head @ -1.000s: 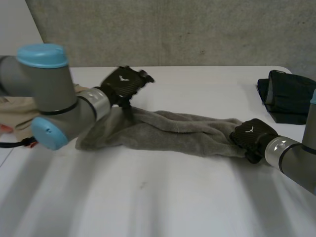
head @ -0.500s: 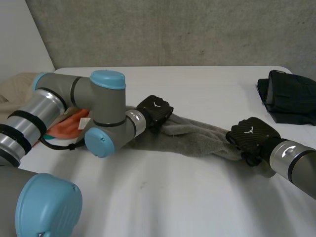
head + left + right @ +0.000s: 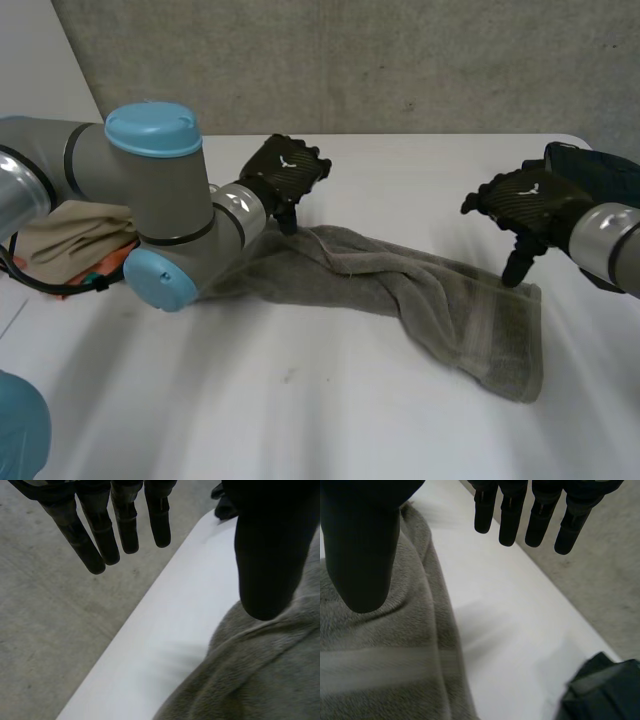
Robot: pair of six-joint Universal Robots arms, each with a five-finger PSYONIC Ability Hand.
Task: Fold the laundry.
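- White table (image 3: 300, 400): a crumpled grey terry towel (image 3: 400, 285) lies on it as a long, loose rope. Its near right end is the widest and flattest part. From there it runs far and left.
- Right hand (image 3: 525, 203), head view: raised over the towel's right end, a little to the far side. I cannot tell whether it touches the towel.
- Right wrist view adds: its fingers (image 3: 512, 515) are straight and spread well away from the thumb, with nothing between them. The thumb is over the towel's pile. A pale woven band (image 3: 370, 662) crosses the towel here and is plainer than in the head view.
- Left hand (image 3: 285, 172), head view: at the towel's far left end, above it. The left arm hides the cloth's left tip.
- Left wrist view adds: its fingers (image 3: 125, 525) are straight, apart from the thumb and holding nothing. The thumb tip is over the towel's edge; contact cannot be told.
- Left side: a folded beige cloth (image 3: 65, 232) with an orange item (image 3: 112, 268) at its near edge.
- Far right: a dark folded garment (image 3: 590, 175), well apart from the towel. The right wrist view shows bare table between the two.
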